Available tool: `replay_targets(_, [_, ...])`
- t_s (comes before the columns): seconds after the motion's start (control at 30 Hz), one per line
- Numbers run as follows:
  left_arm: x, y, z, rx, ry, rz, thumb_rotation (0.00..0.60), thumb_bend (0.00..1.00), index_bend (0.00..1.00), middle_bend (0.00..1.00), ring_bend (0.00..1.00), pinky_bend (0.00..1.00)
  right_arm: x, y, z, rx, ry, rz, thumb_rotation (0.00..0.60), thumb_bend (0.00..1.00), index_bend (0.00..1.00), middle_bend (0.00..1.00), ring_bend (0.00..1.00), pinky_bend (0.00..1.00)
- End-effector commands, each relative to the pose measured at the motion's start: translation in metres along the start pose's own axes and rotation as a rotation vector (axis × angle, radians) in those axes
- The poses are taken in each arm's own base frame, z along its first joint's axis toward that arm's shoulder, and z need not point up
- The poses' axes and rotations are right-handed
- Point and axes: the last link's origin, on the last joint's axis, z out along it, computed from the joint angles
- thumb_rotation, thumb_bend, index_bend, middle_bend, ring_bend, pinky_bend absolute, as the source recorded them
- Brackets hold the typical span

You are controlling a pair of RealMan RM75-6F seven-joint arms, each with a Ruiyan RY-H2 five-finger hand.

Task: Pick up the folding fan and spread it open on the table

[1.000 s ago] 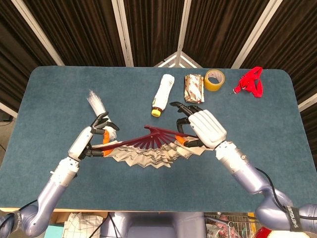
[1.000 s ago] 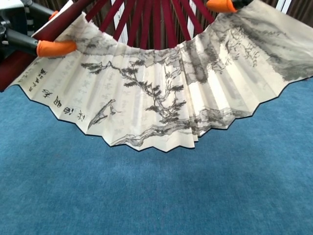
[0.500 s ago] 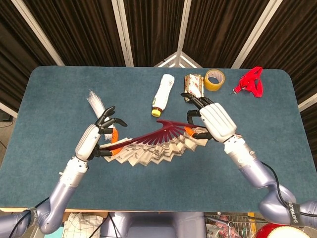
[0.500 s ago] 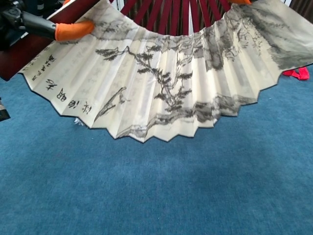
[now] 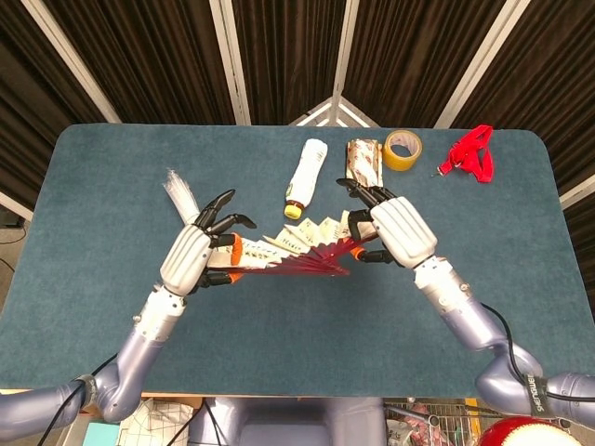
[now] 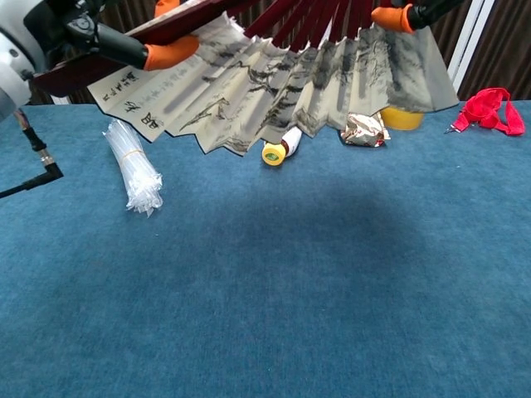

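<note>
Head view shows the folding fan (image 5: 296, 255) spread, held above the bench (image 5: 112, 186) at frame centre, left hand (image 5: 193, 255) and right hand (image 5: 398, 230) pinching its end ribs with their fingers (image 6: 170, 54). Lower both ends level, then release together.

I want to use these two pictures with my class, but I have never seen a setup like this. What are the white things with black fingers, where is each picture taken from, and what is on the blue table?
They are two robot hands on jointed arms. The head view looks down from above; the chest view looks from lower, across the table. The left hand and right hand together hold an opened folding fan with painted paper and dark red ribs, lifted above the table. Behind it lie a white bottle with a yellow cap, a foil packet, a roll of yellow tape, a red strap and a bundle of clear plastic strips.
</note>
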Motion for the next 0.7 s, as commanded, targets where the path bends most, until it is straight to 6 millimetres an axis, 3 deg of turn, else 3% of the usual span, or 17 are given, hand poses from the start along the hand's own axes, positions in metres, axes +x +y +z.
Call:
replay_targets(0.03, [-0.004,0.006,0.01,-0.052,0.018,0.088,0.6,0.46,0.72,0.33,0.0,0.11,-0.006,0.005,0.0,-0.007,0.007,-0.013,0.6,0.43,0.75,0.15,0.25,0.24])
replay_targets(0.4, [-0.019,0.004,0.019,-0.067,0.008,0.183,0.6,0.46,0.72,0.33,0.0,0.11,-0.02,0.042,-0.003,-0.084,0.019,-0.079,0.6,0.43,0.75,0.15,0.25,0.24])
replay_targets(0.7, [-0.024,-0.006,0.018,-0.087,-0.005,0.309,0.6,0.46,0.72,0.33,0.0,0.11,-0.014,0.049,-0.007,-0.073,0.05,-0.091,0.6,0.43,0.76,0.15,0.25,0.24])
